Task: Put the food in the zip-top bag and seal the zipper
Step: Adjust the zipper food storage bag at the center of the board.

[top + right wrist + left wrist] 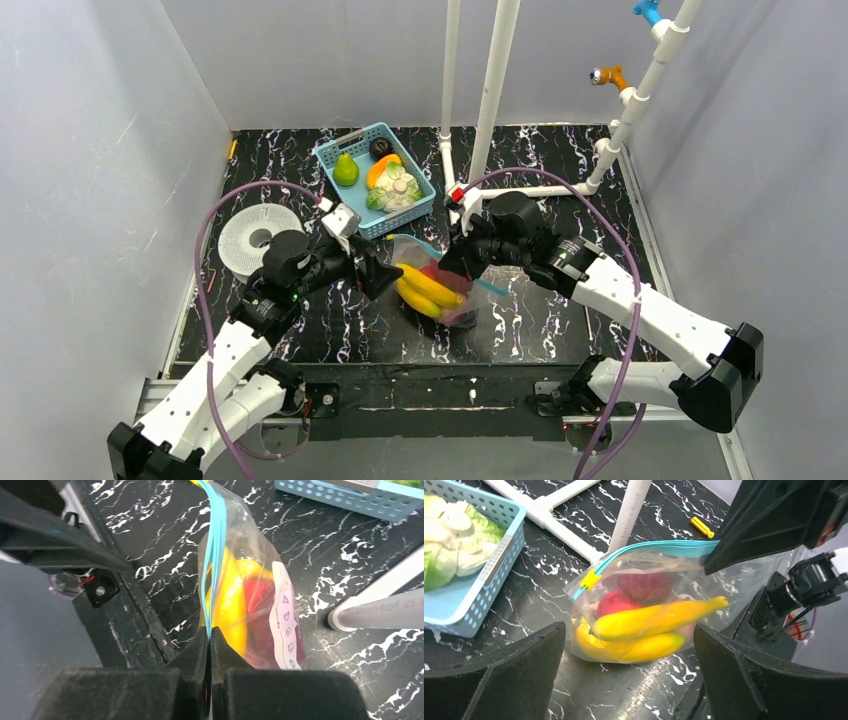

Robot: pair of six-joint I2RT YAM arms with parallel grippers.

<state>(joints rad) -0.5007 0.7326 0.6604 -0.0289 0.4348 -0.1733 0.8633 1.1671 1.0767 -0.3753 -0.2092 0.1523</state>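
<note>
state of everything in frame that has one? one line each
Bag: filled, hanging above table, mouth edge held up.
Zipper: pinched partway along; sealed or not, can't tell.
Bananas: inside bag.
Apple: inside bag.
Right gripper: shut on zipper.
Left gripper: open, holding nothing.
Basket: upright, cabbage and pear in it.

We reach both arms in from the near edge, elbows bent outward, so that the wrists face each other across the middle. Our left gripper (pixel 378 272) points right and sits well above the table, its jaws spread wide and its fingers (pixel 524 675) gripping nothing. Our right gripper (pixel 455 262) points left and slightly down. Its pads (pixel 235 655) are pressed flat together on the zipper (pixel 216 555), which runs out from between them.
</note>
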